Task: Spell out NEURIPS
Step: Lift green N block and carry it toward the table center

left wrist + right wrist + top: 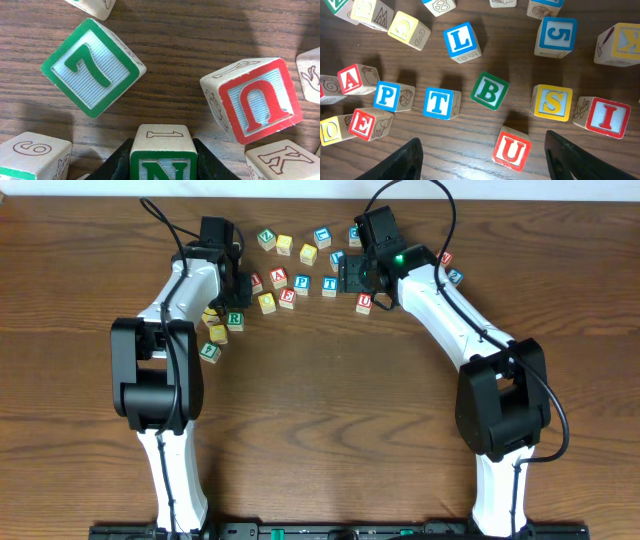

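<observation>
I have the left tool (162, 169) clamped on the green N block (162, 150) among scattered letter blocks (285, 245) on the table's (330, 410) far side, and the right tool (485, 162) spread apart near the red U block (511, 150), so I judge the spelling is only beginning and the N next needs carrying to open wood.

The N block (163, 150) is pale bare wood with a ribbed, matt painted face; the desk (200, 30) is dark, grained wood.

Green N block (162, 160), red U block (512, 148), brown wood-grain table (200, 30).
</observation>
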Robot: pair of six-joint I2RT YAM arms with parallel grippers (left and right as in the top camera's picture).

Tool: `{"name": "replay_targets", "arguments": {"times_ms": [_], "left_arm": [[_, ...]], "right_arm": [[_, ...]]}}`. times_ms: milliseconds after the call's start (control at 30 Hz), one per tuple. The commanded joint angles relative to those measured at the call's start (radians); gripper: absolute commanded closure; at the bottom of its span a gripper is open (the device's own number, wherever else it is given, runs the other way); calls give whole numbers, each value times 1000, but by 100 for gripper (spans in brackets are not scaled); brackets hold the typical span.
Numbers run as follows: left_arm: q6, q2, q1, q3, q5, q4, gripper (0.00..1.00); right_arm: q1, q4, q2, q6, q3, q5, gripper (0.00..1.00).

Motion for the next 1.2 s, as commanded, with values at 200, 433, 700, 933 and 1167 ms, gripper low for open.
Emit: {"name": "replay_targets", "arguments": {"times_ms": [200, 433, 700, 933, 1167], "left_arm": [[10, -52, -2, 12, 5, 0, 70], [8, -163, -4, 12, 6, -50, 70], [-76, -307, -54, 12, 6, -227, 70], [-147, -314, -149, -4, 6, -385, 70], [-248, -303, -233, -100, 7, -380, 70]], "right_arm": [[-4, -1, -34, -13, 18, 9, 27], [-5, -1, -34, -13, 18, 9, 26], [-6, 1, -34, -12, 18, 9, 26], [-32, 0, -34, -12, 18, 7, 26], [-69, -7, -34, -12, 18, -24, 26]]}}
